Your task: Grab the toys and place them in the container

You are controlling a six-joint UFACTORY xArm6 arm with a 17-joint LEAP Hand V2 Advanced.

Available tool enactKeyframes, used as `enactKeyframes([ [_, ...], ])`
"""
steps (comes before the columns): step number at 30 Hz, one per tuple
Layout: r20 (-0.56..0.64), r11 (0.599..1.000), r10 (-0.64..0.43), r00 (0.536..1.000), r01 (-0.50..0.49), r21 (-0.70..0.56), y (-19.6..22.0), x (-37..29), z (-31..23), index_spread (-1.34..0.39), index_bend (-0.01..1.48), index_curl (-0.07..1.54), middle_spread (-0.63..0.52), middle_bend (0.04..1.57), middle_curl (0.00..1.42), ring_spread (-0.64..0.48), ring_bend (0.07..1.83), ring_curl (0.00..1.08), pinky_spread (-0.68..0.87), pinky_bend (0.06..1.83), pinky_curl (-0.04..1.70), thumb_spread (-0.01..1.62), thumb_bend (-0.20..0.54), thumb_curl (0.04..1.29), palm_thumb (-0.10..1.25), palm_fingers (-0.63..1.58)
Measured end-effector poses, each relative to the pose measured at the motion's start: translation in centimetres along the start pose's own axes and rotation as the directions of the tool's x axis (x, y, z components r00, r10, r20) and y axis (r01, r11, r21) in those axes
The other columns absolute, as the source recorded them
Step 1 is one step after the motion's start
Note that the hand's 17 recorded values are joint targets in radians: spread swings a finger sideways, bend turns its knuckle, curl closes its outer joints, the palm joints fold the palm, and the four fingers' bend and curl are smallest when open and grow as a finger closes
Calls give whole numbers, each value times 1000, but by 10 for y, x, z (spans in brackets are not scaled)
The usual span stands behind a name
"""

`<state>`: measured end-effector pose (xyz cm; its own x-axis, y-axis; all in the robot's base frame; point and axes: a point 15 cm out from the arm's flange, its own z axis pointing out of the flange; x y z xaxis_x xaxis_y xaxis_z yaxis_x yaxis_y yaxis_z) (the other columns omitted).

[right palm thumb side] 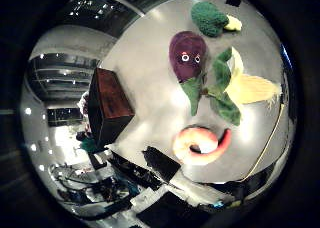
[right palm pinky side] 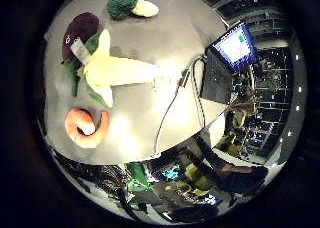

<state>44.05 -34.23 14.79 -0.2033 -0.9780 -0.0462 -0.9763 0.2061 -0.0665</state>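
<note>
Fingers are out of view, so their state is unclear. Shrimp, corn, eggplant and broccoli look soft and light; grasp each around its middle for the box.

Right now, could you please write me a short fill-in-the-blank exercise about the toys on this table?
1. The plush with two eyes, the eggplant, is coloured ____.
2. All four toys lie on the ____, none in the box.
3. The corn lies between the broccoli and the orange ____.
4. The open ____ has a lit screen and sits at the table's edge.

Missing words: purple; table; shrimp; laptop
</note>
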Motion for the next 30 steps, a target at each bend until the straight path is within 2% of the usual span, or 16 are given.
enactKeyframes([
  [7,-12,1000,6,1000,-6,-27,-17,34,30,-373,150,249,-1,282,338,117,373,250,378,449,284,951,-29,296,404,162],
  [18,-17,992,-13,1000,11,-127,6,51,81,-353,159,260,-2,284,332,107,385,246,373,433,275,954,-30,290,409,211],
  [21,-17,988,-25,1000,22,-150,11,51,90,-332,159,263,-12,314,336,62,426,247,355,431,268,960,-28,294,424,318],
  [24,-16,984,-36,999,33,-174,16,50,96,-326,159,264,-37,357,347,-17,538,267,274,412,255,963,-26,298,445,447],
  [28,-14,983,-39,999,36,-182,17,49,97,-360,178,276,-112,486,382,-154,709,296,103,425,226,959,-21,308,494,753],
  [29,-15,982,-43,999,40,-184,17,48,96,-370,188,282,-134,524,398,-181,780,320,41,488,239,960,-18,310,508,953],
  [30,-18,981,-49,999,45,-187,17,47,97,-376,173,267,-146,520,393,-197,783,304,0,497,218,958,-20,312,516,961],
])
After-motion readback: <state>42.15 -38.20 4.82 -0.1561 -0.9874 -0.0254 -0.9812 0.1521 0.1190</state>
